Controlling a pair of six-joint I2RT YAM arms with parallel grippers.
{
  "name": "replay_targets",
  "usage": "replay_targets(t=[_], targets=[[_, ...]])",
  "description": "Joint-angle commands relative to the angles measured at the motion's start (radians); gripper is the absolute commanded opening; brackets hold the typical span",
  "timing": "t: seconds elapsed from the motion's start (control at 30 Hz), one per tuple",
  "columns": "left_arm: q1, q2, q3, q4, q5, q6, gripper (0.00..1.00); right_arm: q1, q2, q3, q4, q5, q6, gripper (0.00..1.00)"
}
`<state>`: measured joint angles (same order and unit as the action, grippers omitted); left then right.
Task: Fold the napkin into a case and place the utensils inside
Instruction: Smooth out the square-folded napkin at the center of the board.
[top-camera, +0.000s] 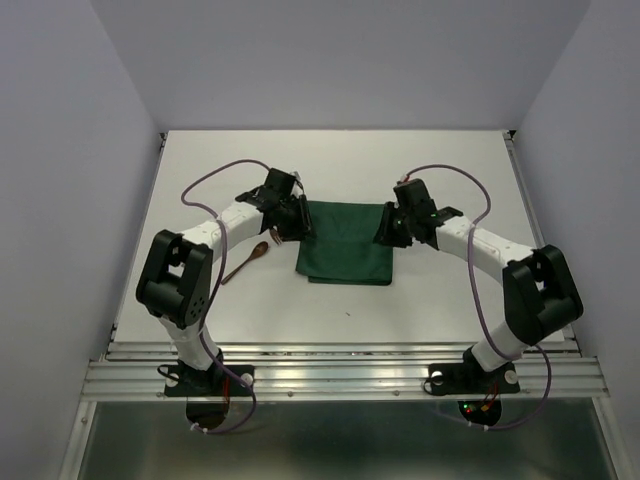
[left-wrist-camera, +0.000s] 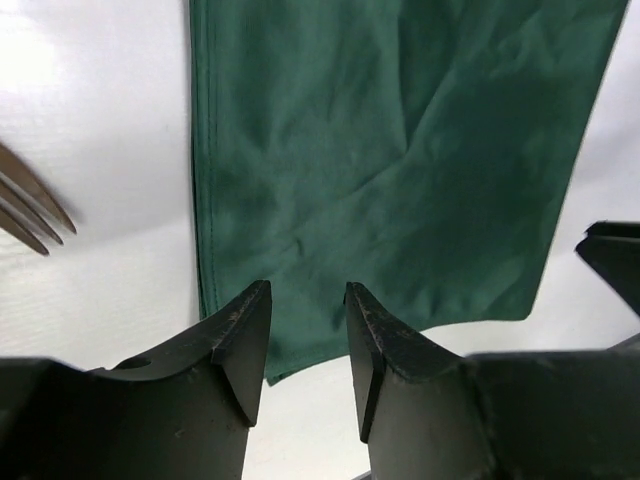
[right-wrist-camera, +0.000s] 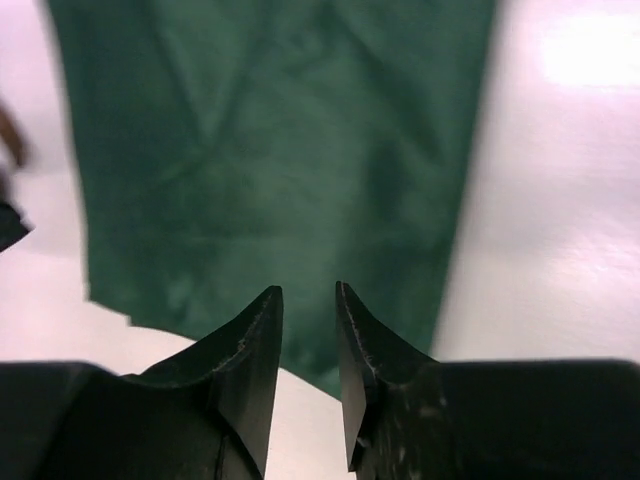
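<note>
- The napkin (top-camera: 345, 243) is seen as a plain dark green cloth, laid flat in a four-sided shape with soft creases across it. A doubled edge is shown along one side in the left wrist view (layers stacked, count not clear)
- It is placed at the middle of the white table (top-camera: 450, 300), between the two grippers, with its sides roughly square to the table's edges
- From above it is seen nearly as wide as it is deep, so its long axis cannot be told for certain
- The spoon (top-camera: 245, 264), of reddish-brown wood, is laid on the table left of the napkin and apart from it. Its long axis is set diagonally, bowl toward the far right and the napkin, handle toward the near left
- Of the fork (left-wrist-camera: 28, 212), only brown tines are caught at the left edge of the left wrist view, pointed toward the napkin's edge and stopping short of it
- The left gripper (left-wrist-camera: 307, 295) is held at the napkin's left side. Its fingers (left-wrist-camera: 245, 335) are parted by a narrow gap, with nothing pinched between them
- The right gripper (right-wrist-camera: 308, 292) is held at the napkin's right side, near a corner. Its fingers (right-wrist-camera: 250, 335) are likewise set a little apart, with the cloth's edge and bare table seen beyond the gap (view blurred)
</note>
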<state>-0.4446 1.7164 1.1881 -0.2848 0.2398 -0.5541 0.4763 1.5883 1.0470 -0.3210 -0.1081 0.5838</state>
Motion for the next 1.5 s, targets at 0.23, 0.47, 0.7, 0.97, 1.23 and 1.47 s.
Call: replay_targets(t=[0.23,0.47,0.7,0.97,1.23,1.47], targets=[[-0.019,-0.110,-0.194,-0.047,-0.077,0.020,0.66,-0.031,-0.113,-0.153,-0.125,0.160,0.079,0.62],[-0.019,-0.089,-0.245,-0.031,-0.071,0.017,0.66,-0.041,-0.108,-0.202,-0.101,0.090,0.090,0.61],[-0.019,-0.066,-0.274,0.004,-0.045,0.008,0.57,-0.041,-0.099,-0.242,-0.055,0.053,0.109,0.59],[-0.019,-0.034,-0.266,0.055,-0.004,-0.003,0.47,-0.041,-0.106,-0.262,-0.052,0.051,0.114,0.57],[-0.019,-0.020,-0.248,0.065,0.041,0.002,0.22,-0.041,-0.110,-0.266,-0.050,0.064,0.126,0.57],[-0.019,-0.023,-0.219,0.055,0.085,0.014,0.00,-0.041,-0.103,-0.262,-0.036,0.059,0.137,0.45]])
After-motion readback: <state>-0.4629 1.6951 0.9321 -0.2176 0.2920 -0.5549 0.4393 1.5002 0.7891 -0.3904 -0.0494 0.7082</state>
